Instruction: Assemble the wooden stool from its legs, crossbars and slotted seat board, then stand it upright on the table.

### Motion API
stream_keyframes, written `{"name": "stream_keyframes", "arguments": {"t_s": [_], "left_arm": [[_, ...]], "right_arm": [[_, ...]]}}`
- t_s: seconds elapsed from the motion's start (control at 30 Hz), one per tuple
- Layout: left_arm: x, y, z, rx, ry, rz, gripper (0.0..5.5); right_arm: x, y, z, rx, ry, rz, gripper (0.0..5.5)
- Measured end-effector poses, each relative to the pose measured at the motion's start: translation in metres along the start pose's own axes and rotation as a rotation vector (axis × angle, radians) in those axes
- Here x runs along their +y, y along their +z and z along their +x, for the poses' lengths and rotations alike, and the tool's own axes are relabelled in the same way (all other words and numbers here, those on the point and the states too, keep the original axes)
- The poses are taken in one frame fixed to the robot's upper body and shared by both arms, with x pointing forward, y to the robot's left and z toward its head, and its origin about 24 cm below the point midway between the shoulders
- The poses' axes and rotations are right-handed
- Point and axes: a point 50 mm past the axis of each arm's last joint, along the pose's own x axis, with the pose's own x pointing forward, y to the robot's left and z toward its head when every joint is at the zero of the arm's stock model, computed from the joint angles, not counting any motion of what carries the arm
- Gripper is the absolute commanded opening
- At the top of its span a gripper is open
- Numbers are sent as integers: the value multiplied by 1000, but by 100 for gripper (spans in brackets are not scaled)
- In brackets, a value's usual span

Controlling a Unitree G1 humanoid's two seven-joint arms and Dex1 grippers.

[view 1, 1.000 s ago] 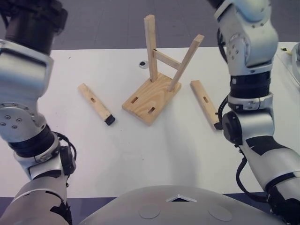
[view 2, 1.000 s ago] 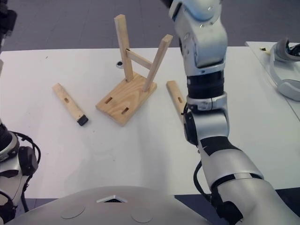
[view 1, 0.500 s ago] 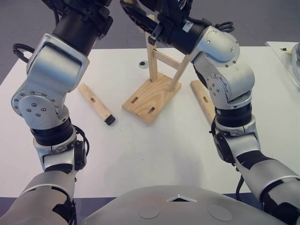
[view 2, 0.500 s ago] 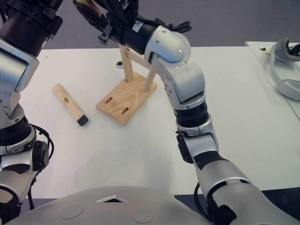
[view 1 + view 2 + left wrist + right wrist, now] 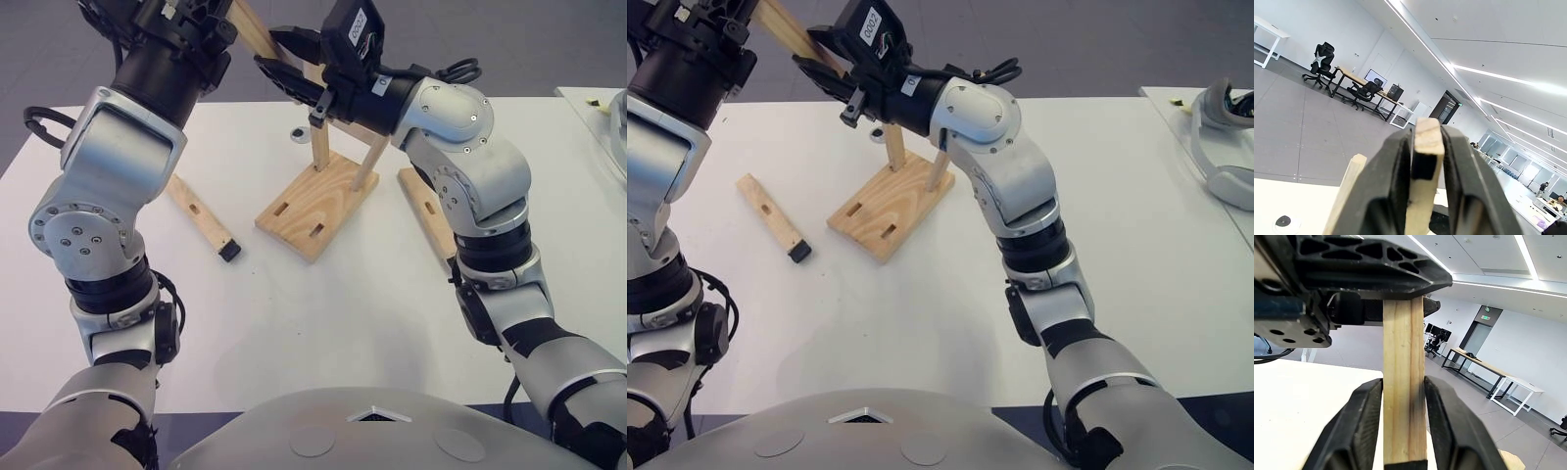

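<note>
The slotted seat board point(image 5: 315, 204) lies flat on the white table point(image 5: 323, 294). Two legs point(image 5: 315, 117) stand in it, joined by a crossbar point(image 5: 345, 122). One loose leg point(image 5: 201, 217) with a black cap lies to its left. Another loose leg point(image 5: 428, 213) lies to its right, partly behind my right arm. Above the stool a plain wooden bar point(image 5: 257, 34) slants in the air. My left gripper point(image 5: 223, 18) is shut on its upper end point(image 5: 1427, 137). My right gripper point(image 5: 284, 61) is shut on the same bar point(image 5: 1403, 382) lower down, close under the left gripper point(image 5: 1366, 264).
A small round disc point(image 5: 298, 134) lies on the table behind the stool. A white headset-like object point(image 5: 1225, 137) rests on a second surface at the far right. The near half of the table is bare.
Over the last second both arms have swung in above the back of the table, and the grippers now meet on the wooden bar. Seat board and loose legs have not moved.
</note>
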Motion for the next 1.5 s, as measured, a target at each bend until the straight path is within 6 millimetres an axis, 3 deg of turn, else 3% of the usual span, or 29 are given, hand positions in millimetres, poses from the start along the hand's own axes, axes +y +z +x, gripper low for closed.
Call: {"name": "stream_keyframes", "arguments": {"t_s": [0.2, 0.23, 0.4, 0.5, 0.67, 0.77, 0.93, 1.1, 1.33, 1.5], "left_arm": [[7, 0, -4, 1, 30, 2, 41], [9, 0, -4, 5, 36, 4, 41], [17, -1, -13, 6, 80, 33, 41], [53, 10, -42, -14, 286, 202, 41], [128, 20, -123, 2, 748, 459, 41], [150, 14, -140, -36, 858, 456, 41], [163, -1, -139, -90, 892, 395, 41], [163, -4, -132, -120, 895, 397, 41], [168, -14, -94, -132, 839, 369, 41], [185, -35, -95, -87, 903, 344, 41]], "right_arm": [[2, -1, 1, 1, 16, 70, 134], [3, -2, 2, 4, 22, 138, 171], [5, -9, 2, 36, 18, 256, 259], [4, -18, -2, 72, -7, 293, 260], [5, -21, -3, 87, -21, 290, 260], [5, -22, -3, 93, -28, 289, 260], [10, -34, -5, 154, -12, 295, 260], [35, -100, -17, 446, 87, 80, 260], [34, -105, -14, 434, 66, 46, 260], [32, -101, -11, 409, 41, 54, 260]]}}
